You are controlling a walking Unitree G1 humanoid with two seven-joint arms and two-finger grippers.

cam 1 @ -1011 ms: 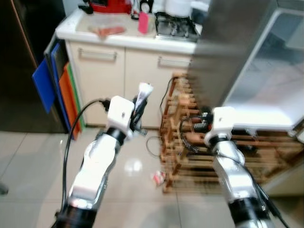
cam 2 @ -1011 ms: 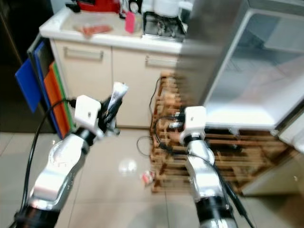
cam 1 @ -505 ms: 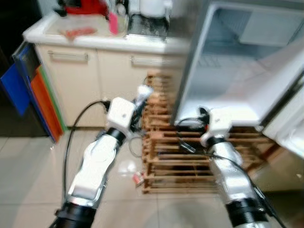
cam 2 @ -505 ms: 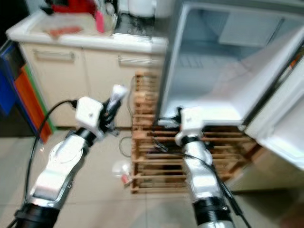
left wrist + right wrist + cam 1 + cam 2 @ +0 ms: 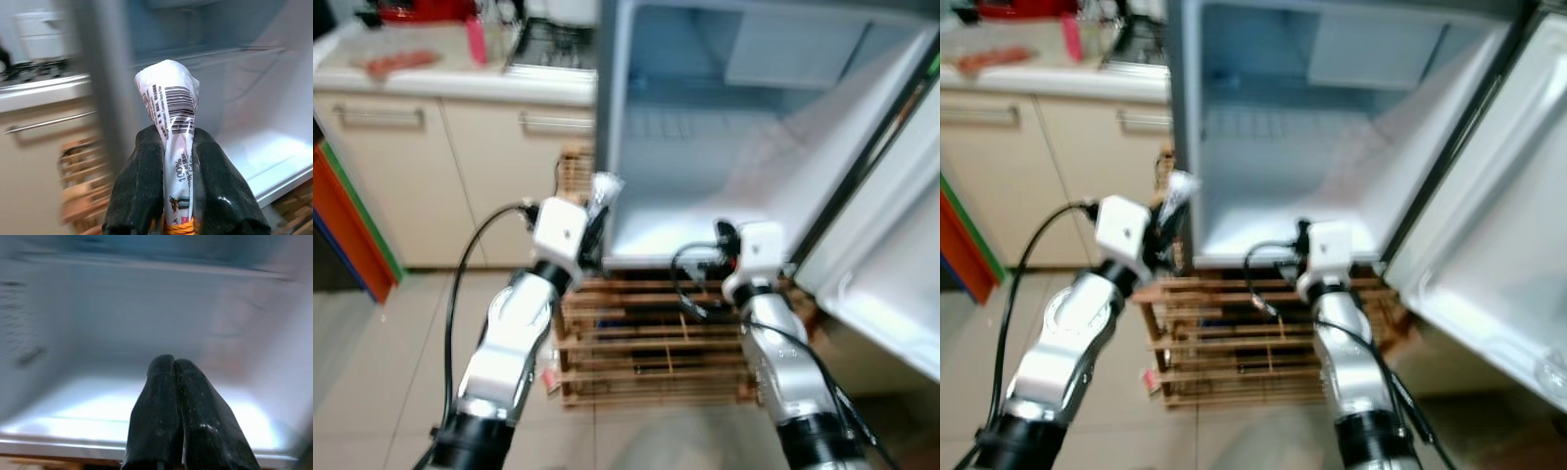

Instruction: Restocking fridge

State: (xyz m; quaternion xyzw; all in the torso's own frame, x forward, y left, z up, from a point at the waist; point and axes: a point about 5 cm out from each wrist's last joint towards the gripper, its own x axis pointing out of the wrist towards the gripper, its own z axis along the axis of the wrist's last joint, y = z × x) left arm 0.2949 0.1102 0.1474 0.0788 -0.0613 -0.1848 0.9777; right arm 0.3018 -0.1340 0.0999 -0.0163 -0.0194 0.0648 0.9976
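Left gripper [image 5: 178, 161] clamped on a sealed packet [image 5: 173, 122], barcode showing, held upright just outside the fridge's [image 5: 705, 147] left wall. Right gripper [image 5: 175, 382] pinched shut, empty, at the front lip of the bottom shelf [image 5: 675, 230].

Change over the last second: the camera swung from the counter [image 5: 460, 83] and wooden rack [image 5: 646, 338] to face the open fridge squarely; the arms kept their pose. The door [image 5: 891, 264] stands wide at right and the shelves look bare.

Judgement: approach finished; next comes reaching the packet in onto the shelf.
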